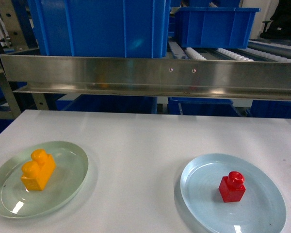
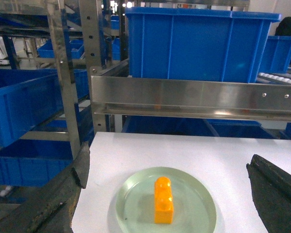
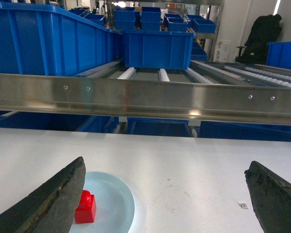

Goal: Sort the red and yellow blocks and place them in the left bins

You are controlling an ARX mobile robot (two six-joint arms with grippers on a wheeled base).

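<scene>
From my left wrist camera I see the left gripper (image 2: 167, 194) spread wide, its two dark fingers (image 2: 48, 204) at the bottom corners of the view and nothing between them; it hangs above the table, apart from everything on it. Framed between those fingers lies the yellow block (image 2: 163, 200), resting lengthwise in the middle of a pale greenish plate (image 2: 131, 204), its two studs up. The right gripper (image 3: 165, 199) is likewise wide apart and holds nothing, its fingers (image 3: 43, 201) at the lower edges of the right wrist view. Just beside its left finger sits the red block (image 3: 85, 208), upright with its single stud on top, on a pale bluish plate (image 3: 114, 201) that is partly hidden behind that finger. In the head view neither gripper shows; both plates lie on the white table (image 1: 145, 141), the greenish one at the near left and the bluish one at the near right, well apart, each with its block near the plate's middle. Beyond the table's far edge runs a steel rail (image 1: 150, 73), and behind it, on the left, stands a big blue bin (image 1: 97, 24), with a smaller blue bin (image 1: 213, 26) farther back on rollers (image 1: 228, 52) to the right.
</scene>
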